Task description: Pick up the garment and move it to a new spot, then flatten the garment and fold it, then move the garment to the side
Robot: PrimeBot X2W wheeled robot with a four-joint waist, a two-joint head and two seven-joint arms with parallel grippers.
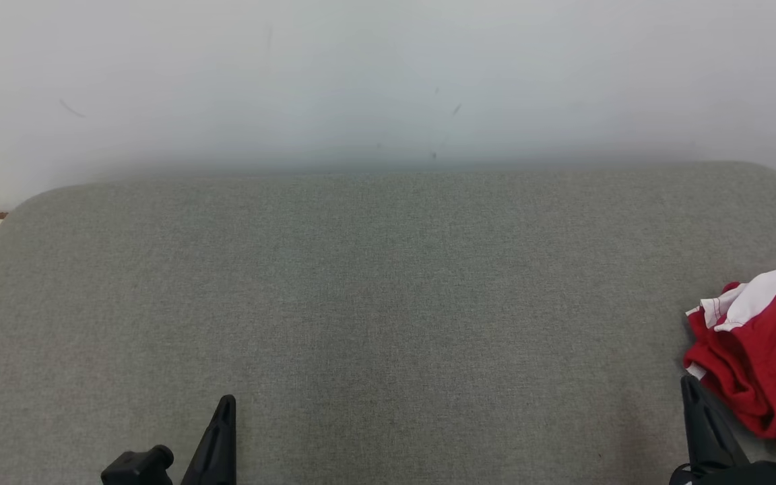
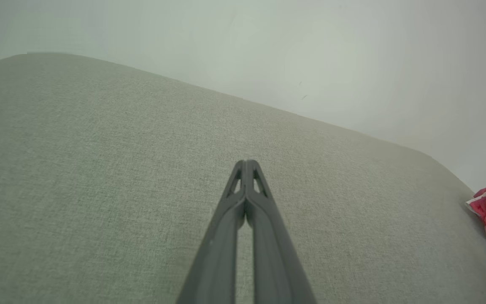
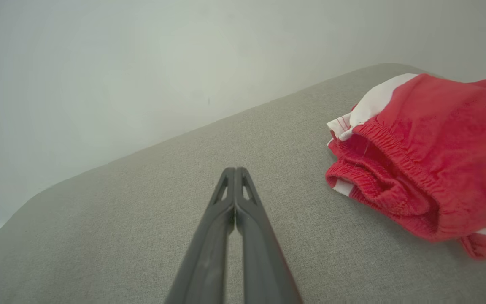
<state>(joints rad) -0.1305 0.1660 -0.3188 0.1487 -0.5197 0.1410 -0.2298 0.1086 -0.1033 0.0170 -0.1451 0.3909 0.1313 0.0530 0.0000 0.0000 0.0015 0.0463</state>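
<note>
I am seeing my left gripper (image 2: 246,162) and right gripper (image 3: 235,169) pinched shut and empty (the garment (image 1: 758,350) is lying at the frame's lower right), so reaching like this is risking pushing it away.

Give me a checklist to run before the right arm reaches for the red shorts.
1. Red shorts located, crumpled at the right end of the grey fabric surface: ok.
2. Right gripper empty, tips apart from the shorts: ok.
3. Right gripper open for a grasp: not ok, fingers shut together.
4. Left gripper empty and well clear of the shorts: ok.
5. Bare surface mid-view for the new spot: ok.
6. Whole garment inside the head view: not ok, cut off at the right edge.
</note>
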